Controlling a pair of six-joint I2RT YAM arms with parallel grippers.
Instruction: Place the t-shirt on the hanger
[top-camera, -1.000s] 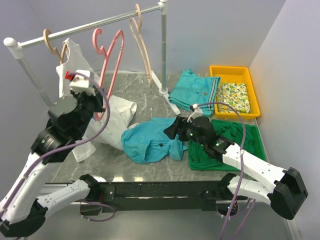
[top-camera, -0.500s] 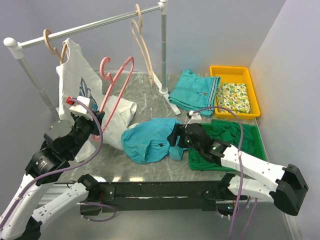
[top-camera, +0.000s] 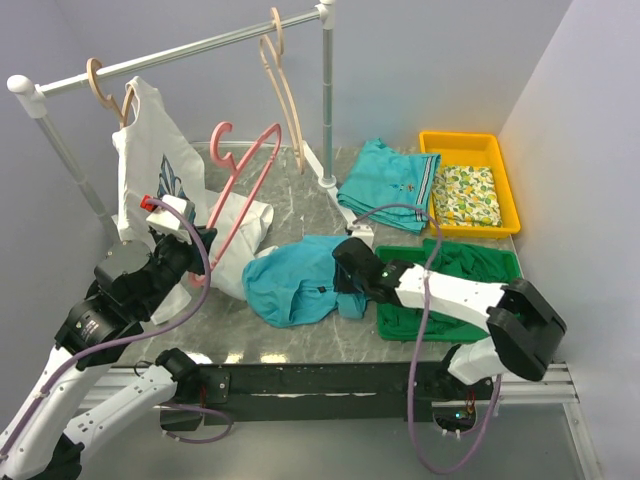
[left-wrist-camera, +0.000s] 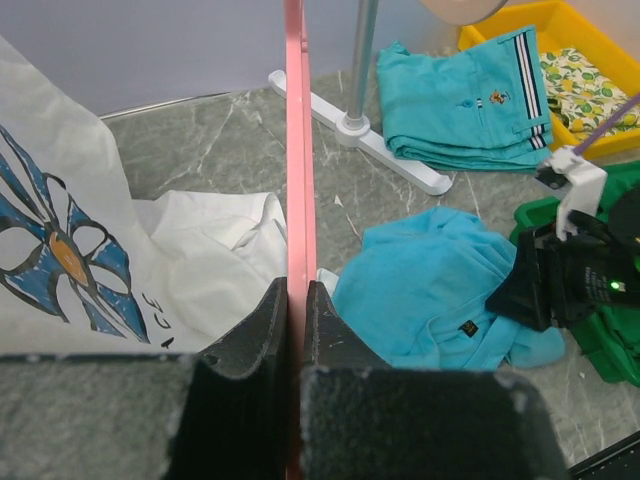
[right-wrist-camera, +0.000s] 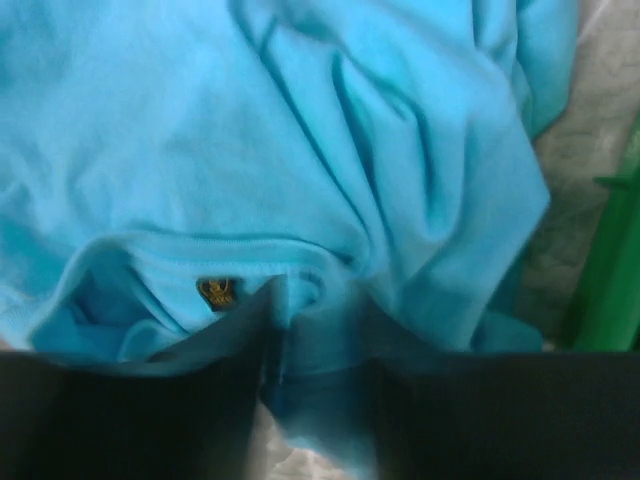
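Left of the t-shirt (top-camera: 295, 282), the left gripper (left-wrist-camera: 296, 297) clamps the hanger (left-wrist-camera: 295, 150); the right gripper (right-wrist-camera: 320, 322) pinches the t-shirt's collar.

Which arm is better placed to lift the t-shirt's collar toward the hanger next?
Right. The right gripper sits at the t-shirt collar with fabric between its fingers; the left gripper is shut on the hanger, away from the shirt.

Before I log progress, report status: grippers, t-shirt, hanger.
Left gripper shut on hanger. Right gripper astride t-shirt collar, grip unconfirmed. T-shirt crumpled, off hanger. White garment lies beside t-shirt.
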